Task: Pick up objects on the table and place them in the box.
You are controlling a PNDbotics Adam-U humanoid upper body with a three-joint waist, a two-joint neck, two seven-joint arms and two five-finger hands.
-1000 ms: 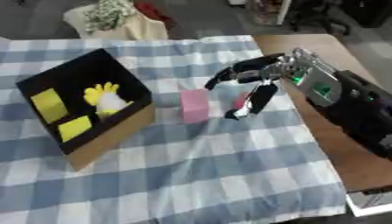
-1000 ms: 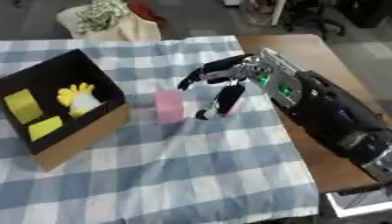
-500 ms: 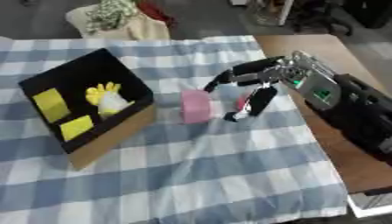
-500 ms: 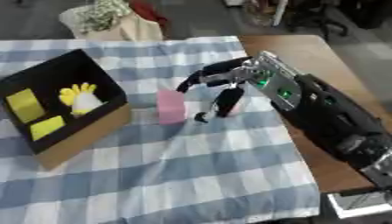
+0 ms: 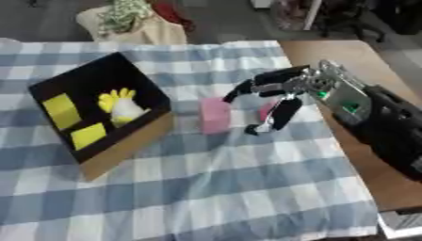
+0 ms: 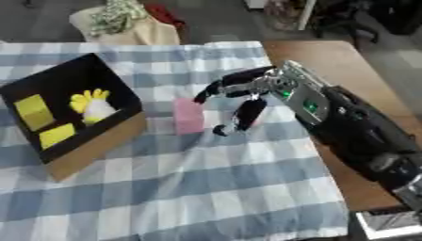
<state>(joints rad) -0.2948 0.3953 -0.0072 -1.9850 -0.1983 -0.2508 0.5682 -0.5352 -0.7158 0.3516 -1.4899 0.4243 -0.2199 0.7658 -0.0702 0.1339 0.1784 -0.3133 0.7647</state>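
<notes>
A pink block (image 5: 215,116) stands on the blue checked cloth just right of the black box (image 5: 152,92). Inside the box lie two yellow blocks (image 5: 62,109) and a yellow and white glove-like thing (image 5: 120,104). My right hand (image 5: 276,92) hovers just right of the pink block, open, with fingers spread towards the block's top and the thumb hanging down beside it. A small patch of pink or red (image 5: 266,112) shows behind the thumb. I see no contact between hand and block. My left hand shows in neither view.
The brown table's bare edge (image 5: 354,61) runs along the right, under my right arm. A cloth bundle (image 5: 136,21) lies beyond the far edge of the checked cloth (image 5: 214,188), whose near half holds nothing.
The right hand has shifted slightly and stays beside the pink block. The block and the box contents have not moved.
</notes>
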